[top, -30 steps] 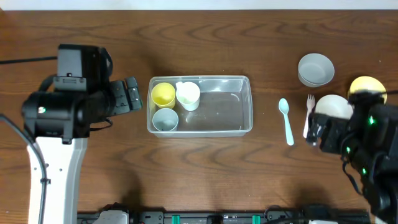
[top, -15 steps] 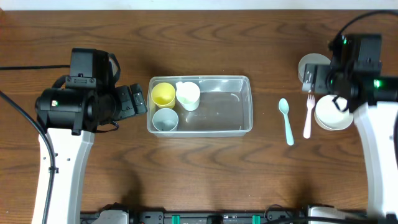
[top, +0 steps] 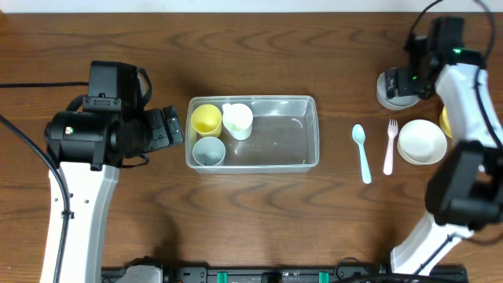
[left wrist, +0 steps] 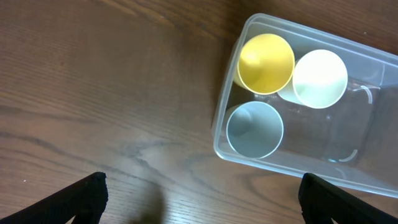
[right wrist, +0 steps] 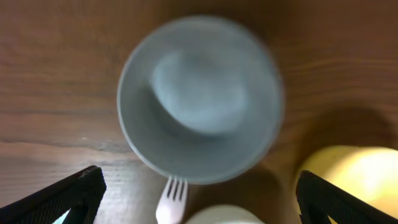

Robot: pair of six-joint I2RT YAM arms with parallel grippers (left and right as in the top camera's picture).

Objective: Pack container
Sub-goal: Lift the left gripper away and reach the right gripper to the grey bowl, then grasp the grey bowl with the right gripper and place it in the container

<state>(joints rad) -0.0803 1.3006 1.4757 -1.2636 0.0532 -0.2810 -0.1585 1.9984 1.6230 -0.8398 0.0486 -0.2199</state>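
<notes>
The clear plastic container (top: 306,118) sits mid-table and holds a yellow cup (top: 206,119), a white cup (top: 237,119) and a grey cup (top: 208,150) at its left end; it also shows in the left wrist view (left wrist: 348,143). My left gripper (top: 167,126) is open and empty just left of the container. My right gripper (top: 409,81) is open and empty above a grey bowl (top: 391,90), which fills the right wrist view (right wrist: 199,99). A white bowl (top: 422,141), a yellow bowl (top: 446,119), a pink fork (top: 390,146) and a light blue spoon (top: 361,152) lie on the right.
The right half of the container holds nothing. Bare wooden table (top: 259,220) lies in front of the container and between it and the spoon. In the right wrist view the fork's tines (right wrist: 173,198) and the yellow bowl (right wrist: 354,180) lie close to the grey bowl.
My right arm has swung from the front right up to the far right, ending over the grey bowl. My left arm shifted slightly right and then held still.
</notes>
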